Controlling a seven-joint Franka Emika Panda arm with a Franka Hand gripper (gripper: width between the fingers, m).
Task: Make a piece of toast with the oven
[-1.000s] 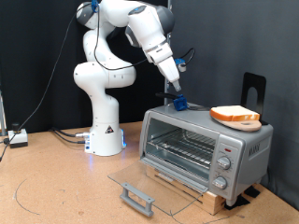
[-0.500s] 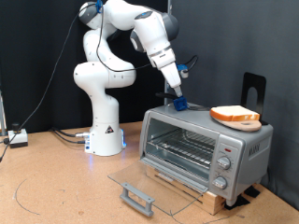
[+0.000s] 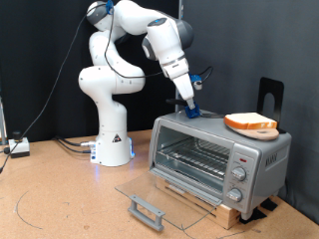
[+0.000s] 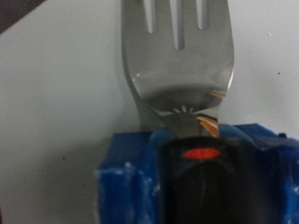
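The oven [image 3: 261, 151] sits on a wooden base with its glass door [image 3: 159, 194] folded down flat and the wire rack [image 3: 194, 159] bare. The piece of toast [image 3: 250, 121] lies on a round tan board [image 3: 249, 130] on the oven's roof, toward the exterior view's right. My gripper [image 3: 189, 108] with blue fingertips is at the roof's left end, well left of the toast. In the wrist view a metal fork [image 4: 176, 56] sticks out from between the blue pads [image 4: 126, 182] over a pale surface, and the gripper [image 4: 192, 163] is fully open.
The white robot base [image 3: 112, 139] stands left of the oven with cables [image 3: 70, 146] running left on the brown table. A black stand [image 3: 270, 95] rises behind the oven at the right. The door handle [image 3: 146, 210] juts toward the table's front.
The forearm has swung a little to the exterior view's right and stands steeper. The gripper tip stays at the oven roof's left end. The toast has not moved.
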